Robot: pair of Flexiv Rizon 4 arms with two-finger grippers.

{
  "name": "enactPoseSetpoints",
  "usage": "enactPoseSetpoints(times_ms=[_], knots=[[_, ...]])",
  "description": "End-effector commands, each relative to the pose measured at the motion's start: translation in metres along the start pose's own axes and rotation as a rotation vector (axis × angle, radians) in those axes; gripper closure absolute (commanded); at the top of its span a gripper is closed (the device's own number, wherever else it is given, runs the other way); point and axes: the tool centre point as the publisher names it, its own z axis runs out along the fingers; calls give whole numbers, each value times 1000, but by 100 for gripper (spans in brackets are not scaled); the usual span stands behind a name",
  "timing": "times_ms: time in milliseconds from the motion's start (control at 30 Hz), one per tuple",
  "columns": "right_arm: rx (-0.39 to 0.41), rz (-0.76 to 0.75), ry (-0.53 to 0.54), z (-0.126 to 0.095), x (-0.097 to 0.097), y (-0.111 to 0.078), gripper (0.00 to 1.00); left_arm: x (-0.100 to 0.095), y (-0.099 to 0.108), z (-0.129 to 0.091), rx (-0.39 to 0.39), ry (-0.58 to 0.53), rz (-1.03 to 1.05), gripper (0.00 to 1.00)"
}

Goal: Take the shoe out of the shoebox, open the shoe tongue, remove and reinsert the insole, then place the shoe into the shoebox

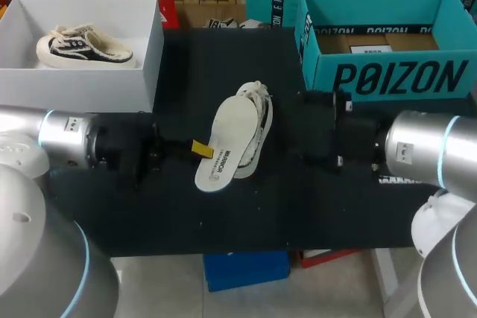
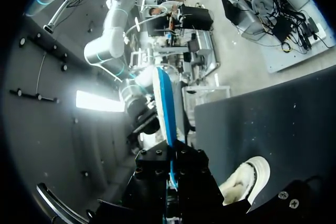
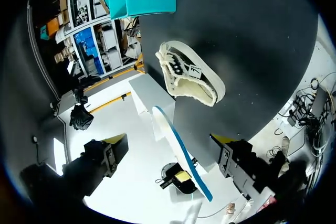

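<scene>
A white insole [image 1: 222, 147] with a blue underside hangs tilted over the low white shoe [image 1: 257, 121], which lies on the black table. My left gripper [image 1: 200, 149] is shut on the insole's heel edge. In the left wrist view the insole [image 2: 167, 114] stands edge-on out of the shut fingers, with the shoe [image 2: 247, 178] beside them. My right gripper [image 1: 310, 130] stands open to the right of the shoe, apart from it. In its wrist view the shoe [image 3: 190, 74] lies ahead and the insole [image 3: 178, 148] crosses between the open right gripper [image 3: 170, 142] and the shoe.
A white shoebox [image 1: 89, 83] at the back left holds a second shoe [image 1: 83, 47]. A teal box [image 1: 387, 72] stands at the back right, close behind my right gripper. The table's front edge [image 1: 246, 247] runs just below the arms.
</scene>
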Motion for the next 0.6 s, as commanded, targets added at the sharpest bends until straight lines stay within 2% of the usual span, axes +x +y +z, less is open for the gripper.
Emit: enactPoseSetpoints(times_ms=[33,233,400,600], knots=[[1040,-36,-114,-11,7,2,0,1,-1,2,-6,2,3,100],[1016,-118,-307,-19,25,1,0,1,0,2,-8,1,6,100],[954,-152,-510,-26,36,9,0,0,0,2,-10,1,9,100],[927,-176,-559,-27,38,10,0,0,1,1,-16,1,7,100]])
